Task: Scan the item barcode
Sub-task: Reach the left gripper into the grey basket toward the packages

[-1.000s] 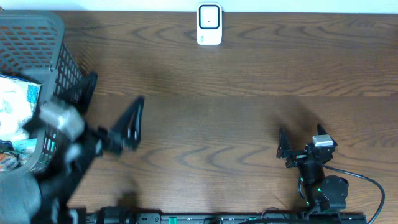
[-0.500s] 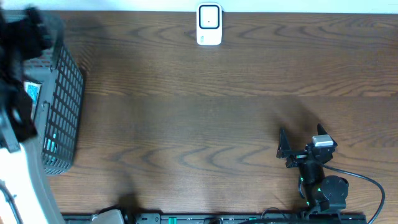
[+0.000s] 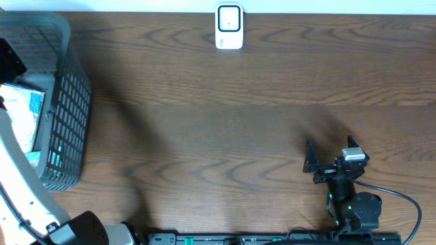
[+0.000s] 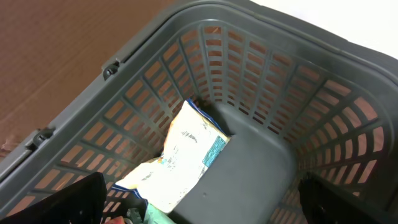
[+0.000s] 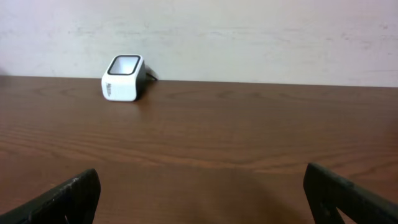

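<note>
The item, a white packet (image 4: 186, 158) with blue and yellow print, lay inside a grey plastic basket (image 4: 249, 62). It leaned partly on the slotted side wall and partly on the smooth grey floor. More wrappers showed just below it at the bottom of the left wrist view, too cut off to identify. From overhead, the basket (image 3: 68, 122) stood at the far-left corner of the desk (image 3: 204, 136), running along its left edge, with the packet (image 3: 30, 112) visible through its open top.

The left gripper (image 4: 199, 186) hung above the basket's interior, over the packet and not touching it. Its two dark fingers (image 4: 74, 199) were spread wide and held nothing. The left arm's pale casing (image 3: 13, 177) ran along the desk's left edge.

The scanner (image 3: 229, 27), a small white box with a dark-rimmed window, stood upright at the middle of the far edge, well apart from the basket. In the right wrist view, the scanner (image 5: 124, 78) sat against a pale wall (image 5: 249, 31).

The right gripper (image 3: 332, 151) stayed near the near-right corner, low over bare wood, with its fingers (image 5: 68, 196) spread wide and empty. It pointed toward the far edge, and a black cable (image 3: 402, 204) looped beside its base.
</note>
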